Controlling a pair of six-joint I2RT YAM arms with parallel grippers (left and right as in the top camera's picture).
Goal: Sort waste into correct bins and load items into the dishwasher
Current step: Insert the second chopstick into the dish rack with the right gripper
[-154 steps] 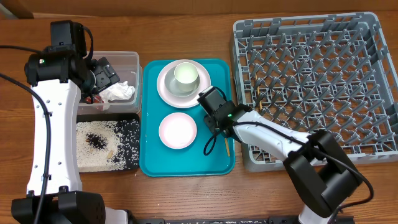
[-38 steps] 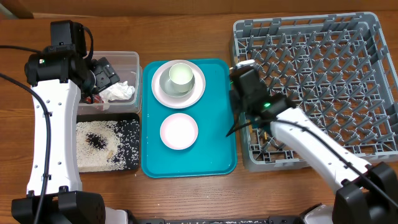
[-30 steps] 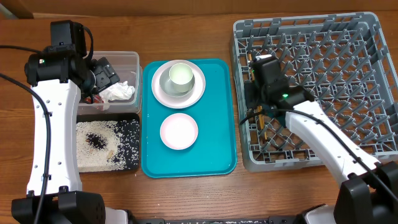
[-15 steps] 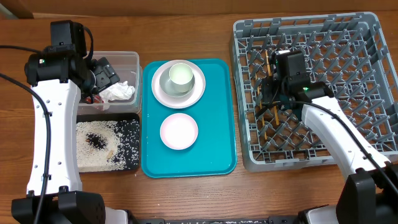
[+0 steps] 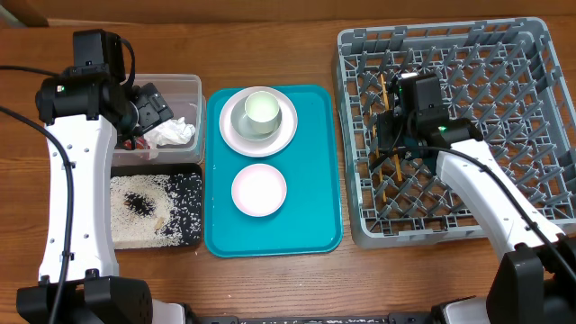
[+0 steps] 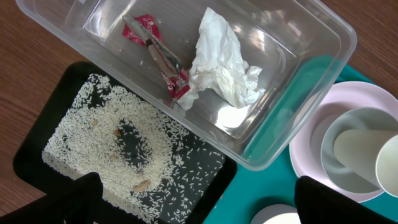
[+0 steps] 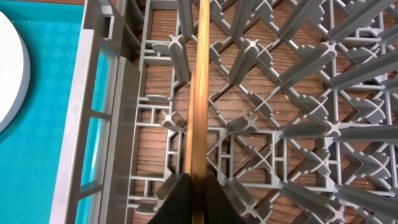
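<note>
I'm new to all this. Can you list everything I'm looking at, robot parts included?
dish rack: one, grey, right
chopsticks: apparently a pair, wooden, over the rack's left part
serving tray: one, teal, centre
plate: one, pale pink, tray's far end
grey bowl: one, on the plate
cup: one, white, inside that bowl
white bowl: one, tray's near half
tub: one, clear, far left
napkin: one, white, in tub
snack wrapper: one, red, in tub
black tray: one, near left
rice grains: many, white, in black tray
left gripper: open, above tub
right gripper: shut on one chopstick
</note>
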